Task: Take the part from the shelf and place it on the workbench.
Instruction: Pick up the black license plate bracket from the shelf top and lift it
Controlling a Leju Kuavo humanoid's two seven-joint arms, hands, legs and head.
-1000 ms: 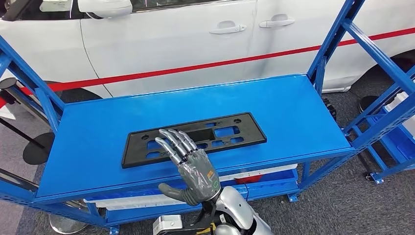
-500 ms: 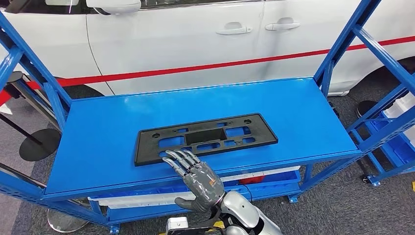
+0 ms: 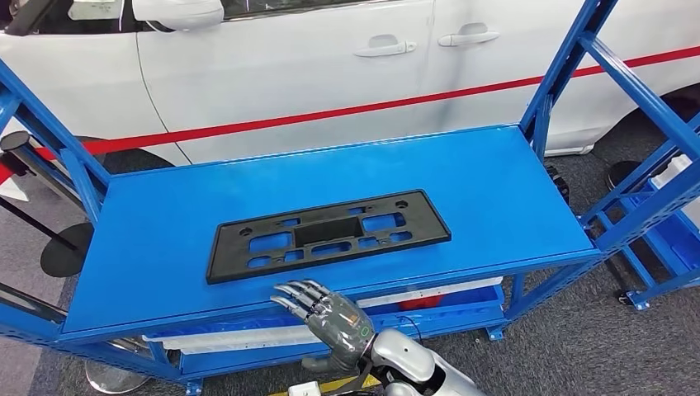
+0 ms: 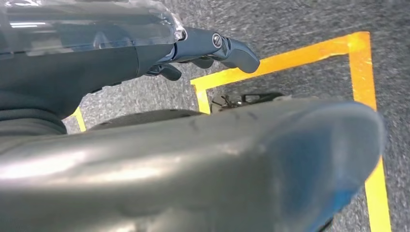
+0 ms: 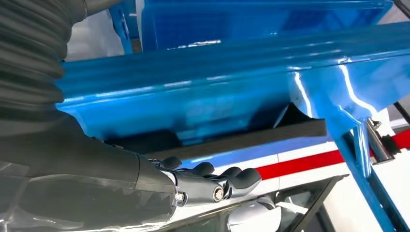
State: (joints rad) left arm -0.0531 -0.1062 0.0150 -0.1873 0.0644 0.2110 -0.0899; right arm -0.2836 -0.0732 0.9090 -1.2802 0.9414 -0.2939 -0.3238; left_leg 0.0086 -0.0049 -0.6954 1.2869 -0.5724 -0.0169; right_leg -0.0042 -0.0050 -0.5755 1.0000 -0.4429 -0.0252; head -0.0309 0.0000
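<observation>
Black part [image 3: 328, 235] lies flat on blue workbench [image 3: 495, 190], near middle, a bit toward front edge. Part long and thin, with holes cut in it. Right hand [image 3: 330, 318] at workbench front edge, just below part — not touching it, fingers a little apart and bent, nothing in them. Left hand [image 4: 212, 46] hangs over grey floor by yellow tape [image 4: 290, 60] — fingers bent, holding nothing. White car [image 3: 330, 66] with red stripe behind workbench.

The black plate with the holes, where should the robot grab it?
Probably the near long edge of the black plate, approached from the front where the right hand hovers. It lies flat on the blue shelf, so fingers could hook a cutout.
</observation>
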